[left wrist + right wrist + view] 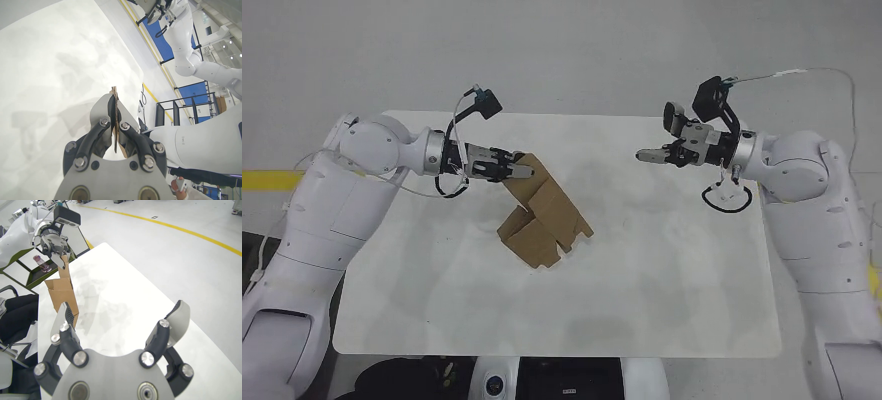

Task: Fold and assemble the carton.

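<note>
Left fingers (100, 109) pinch the carton (542, 215) by its upper edge. Light, bendy cardboard, probably creases if yanked. Right fingers (181, 311) wide, empty, well apart from it; best grip near folds.

- A smooth white rectangular table with rounded corners (662, 310) stands on a pale grey floor (562, 50).
- A yellow painted line (170, 225) curves across that floor, well apart from the table.
- An olive-green metal rack (35, 276) stands near one table corner, with a small clear pink bottle standing upright on it.
- Blue dotted mats (162, 45) and a black metal frame (189, 111) sit off the table.
</note>
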